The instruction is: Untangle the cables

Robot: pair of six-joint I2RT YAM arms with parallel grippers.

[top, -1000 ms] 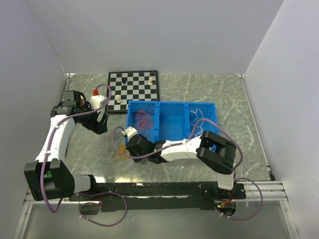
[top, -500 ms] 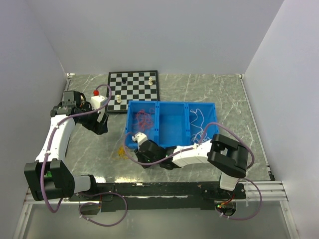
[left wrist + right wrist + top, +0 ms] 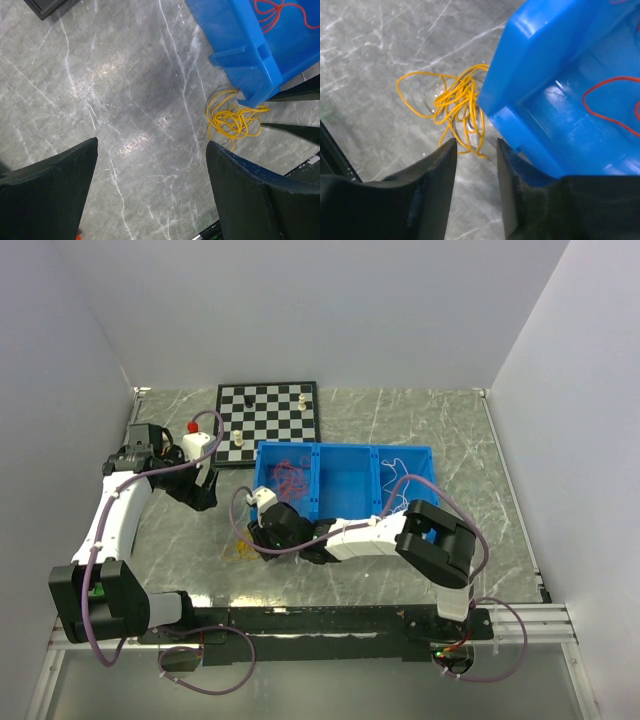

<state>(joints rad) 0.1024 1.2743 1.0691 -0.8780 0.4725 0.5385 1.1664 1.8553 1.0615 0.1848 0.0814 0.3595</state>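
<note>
Black-fingered and empty, the right gripper stands part-open at the bottom of its wrist view. The yellow cable lies bunched on the table just above, against the blue bin corner; a red cable lies inside the bin. The left gripper hangs wide and idle. Seemingly the yellow tangle is the step in hand — next calls for lowering onto one loop and pinching it.
</note>
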